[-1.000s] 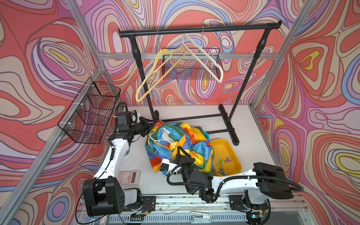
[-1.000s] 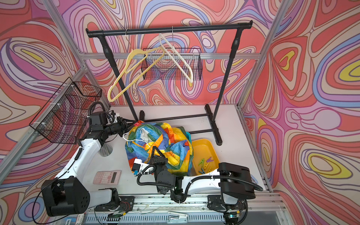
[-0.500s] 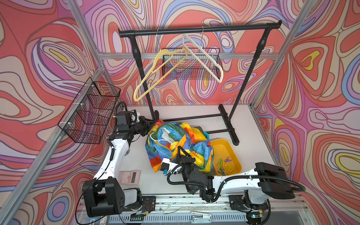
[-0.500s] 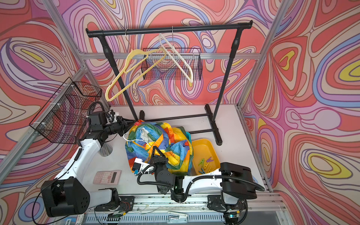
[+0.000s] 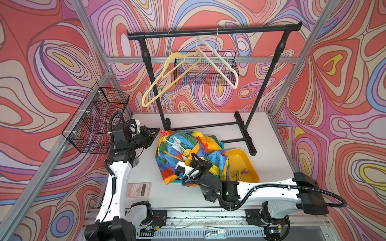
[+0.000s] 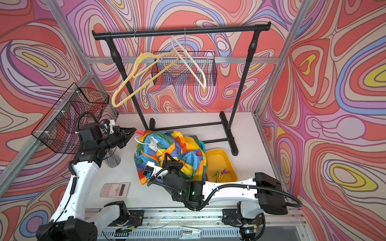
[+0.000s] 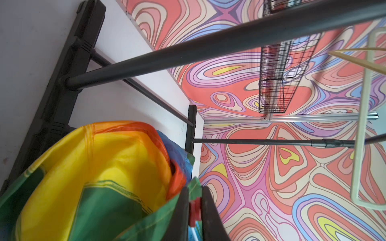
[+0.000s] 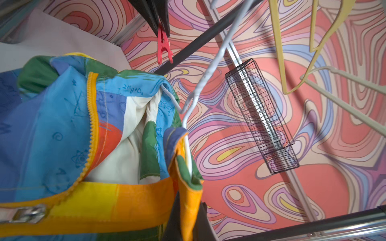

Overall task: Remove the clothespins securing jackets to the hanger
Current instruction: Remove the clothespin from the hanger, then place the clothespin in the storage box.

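Beside the rack (image 5: 250, 28), left claw (image 5: 158, 131) tight on pink clothespin (image 5: 165, 132), right claw (image 8: 188, 217) tight on rainbow jacket (image 5: 175, 146)

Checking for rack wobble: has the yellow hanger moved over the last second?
Yes, slightly. In both top views the yellow hanger has swung at its lower end to the left, farther from the rack post that it hangs beside.

your white table (image 5: 198, 120) carried the black rack (image 5: 244, 129) on two feet at the back. in front of it you had the rainbow jacket (image 5: 177, 146) heaped over a teal bin (image 5: 221, 144), just beside a yellow tray (image 5: 249, 167). a pink calculator (image 5: 139, 189) lay flat near the front, and a silvery cup (image 6: 112, 161) stood at the left.
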`<action>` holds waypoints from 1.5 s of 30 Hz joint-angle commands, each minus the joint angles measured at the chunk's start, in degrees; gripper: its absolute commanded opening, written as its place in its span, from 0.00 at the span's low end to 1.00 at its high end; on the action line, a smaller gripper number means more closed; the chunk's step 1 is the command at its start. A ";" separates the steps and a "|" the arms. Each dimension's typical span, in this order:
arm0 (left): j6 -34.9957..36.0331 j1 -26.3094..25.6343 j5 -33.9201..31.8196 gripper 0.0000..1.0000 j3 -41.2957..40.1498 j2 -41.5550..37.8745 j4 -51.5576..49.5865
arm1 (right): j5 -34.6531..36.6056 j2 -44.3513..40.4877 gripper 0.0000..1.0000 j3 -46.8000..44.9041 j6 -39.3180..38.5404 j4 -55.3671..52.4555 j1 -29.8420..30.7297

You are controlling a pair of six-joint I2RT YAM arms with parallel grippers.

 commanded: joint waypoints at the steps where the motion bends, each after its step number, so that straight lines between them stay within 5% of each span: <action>1: 4.58 -1.65 -5.00 0.06 -2.28 -7.92 -6.76 | -6.91 -3.97 0.00 5.01 16.59 -12.95 -3.74; 5: 7.91 -12.12 -15.48 0.04 -2.96 -15.36 -11.51 | -12.93 -4.23 0.00 9.15 24.87 -20.74 -7.68; 15: 9.05 -52.21 -50.77 0.00 -8.51 -25.30 -12.19 | -27.85 -4.73 0.00 12.82 39.03 -29.91 -17.80; 20: 12.08 -78.36 -70.94 0.00 -12.60 -20.79 -0.83 | -32.55 -4.83 0.00 13.81 41.72 -31.45 -20.79; 23: 21.51 -99.78 -93.86 0.00 -13.51 -13.26 12.23 | -34.88 -5.14 0.00 14.55 42.65 -32.33 -22.50; 25: 28.60 -108.27 -102.12 0.00 -14.66 -7.08 24.74 | -37.07 -5.49 0.00 14.68 43.61 -32.78 -23.89; 31: 35.69 -109.88 -96.72 0.00 -16.07 12.26 54.17 | -39.89 -6.03 0.00 15.51 44.25 -33.73 -25.43; 39: 58.71 -107.14 -94.43 0.00 -6.59 44.46 85.07 | -41.94 -7.34 0.00 15.98 43.93 -34.62 -26.04; 45: 41.65 -97.18 -84.97 0.00 -0.37 50.32 61.66 | -42.60 -8.37 0.00 15.51 44.18 -35.15 -26.05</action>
